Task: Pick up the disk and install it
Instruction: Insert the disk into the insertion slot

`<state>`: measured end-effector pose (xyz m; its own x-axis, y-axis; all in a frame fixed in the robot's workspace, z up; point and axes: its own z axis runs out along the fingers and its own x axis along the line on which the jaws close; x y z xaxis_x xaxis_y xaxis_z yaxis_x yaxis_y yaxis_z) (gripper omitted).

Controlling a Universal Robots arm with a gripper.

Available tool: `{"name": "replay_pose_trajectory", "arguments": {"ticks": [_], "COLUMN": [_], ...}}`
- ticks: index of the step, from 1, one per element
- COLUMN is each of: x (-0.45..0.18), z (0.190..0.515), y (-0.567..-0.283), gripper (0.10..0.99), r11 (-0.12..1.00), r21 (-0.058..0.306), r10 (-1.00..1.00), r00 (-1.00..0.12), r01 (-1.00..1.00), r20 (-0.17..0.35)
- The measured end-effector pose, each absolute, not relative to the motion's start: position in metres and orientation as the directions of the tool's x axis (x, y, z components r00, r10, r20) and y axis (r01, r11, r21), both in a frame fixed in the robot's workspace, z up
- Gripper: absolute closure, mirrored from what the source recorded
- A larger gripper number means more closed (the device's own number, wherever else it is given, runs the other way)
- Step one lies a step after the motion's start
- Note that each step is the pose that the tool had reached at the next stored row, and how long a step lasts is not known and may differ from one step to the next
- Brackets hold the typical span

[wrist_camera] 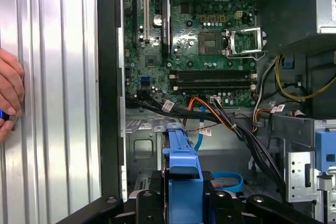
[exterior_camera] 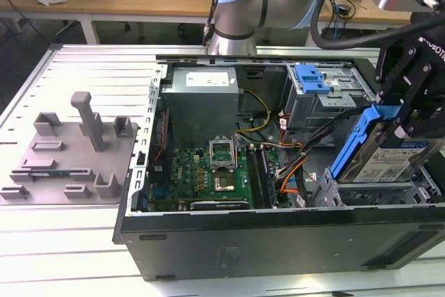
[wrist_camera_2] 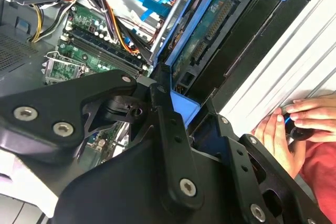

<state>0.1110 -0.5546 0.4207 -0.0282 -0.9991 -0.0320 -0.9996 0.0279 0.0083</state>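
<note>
Around: open black computer case (exterior_camera: 278, 231), green motherboard (exterior_camera: 208, 172) inside; grey moulded plastic fixture tray (exterior_camera: 69, 151) at the exterior view's left; a person's hand (wrist_camera_2: 278, 135) beside the case.
Surface: ribbed silver metal tabletop (exterior_camera: 69, 241).
Disk: rectangular silver metal disk (exterior_camera: 389, 161) in a blue plastic carrier, tilted over the case's end at the exterior view's right.
End effector: black end effector (exterior_camera: 403, 124) clenched on the disk.

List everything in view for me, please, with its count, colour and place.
disk: one, silver in a blue carrier, tilted above the case's bay at the exterior view's right
computer case: one, black, open, on the table
motherboard: one, green, inside the case
power supply: one, grey, inside the case
fixture tray: one, grey, on the table at the exterior view's left
table: one, silver, ribbed
person's hand: at least one, on the table beside the case
tool: one, black, shut on the disk
</note>
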Motion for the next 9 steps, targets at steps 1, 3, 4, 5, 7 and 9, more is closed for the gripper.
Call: {"name": "replay_pose_trajectory", "arguments": {"ticks": [1,3,4,5,7,9], "x": [0.1110,0.1110,0.1110,0.1110,0.1110,0.1110], "z": [0.4196,0.4171,0.4165,0.4157,0.4146,0.4142], "y": [-0.5547,-0.5549,-0.5550,-0.5554,-0.5563,-0.5565], "gripper": [0.718,0.718,0.718,0.718,0.706,0.643], "r11": [0.028,0.028,0.028,0.028,0.028,0.028], "r21": [0.008,0.008,0.008,0.008,0.008,0.008], "r10": [-0.999,-0.999,-0.999,-0.999,-0.999,-0.999], "r00": [-0.028,-0.028,-0.028,-0.028,-0.028,-0.028], "r01": [-1.000,-1.000,-1.000,-1.000,-1.000,-1.000], "r20": [-0.032,-0.032,-0.032,-0.032,-0.032,-0.032]}}
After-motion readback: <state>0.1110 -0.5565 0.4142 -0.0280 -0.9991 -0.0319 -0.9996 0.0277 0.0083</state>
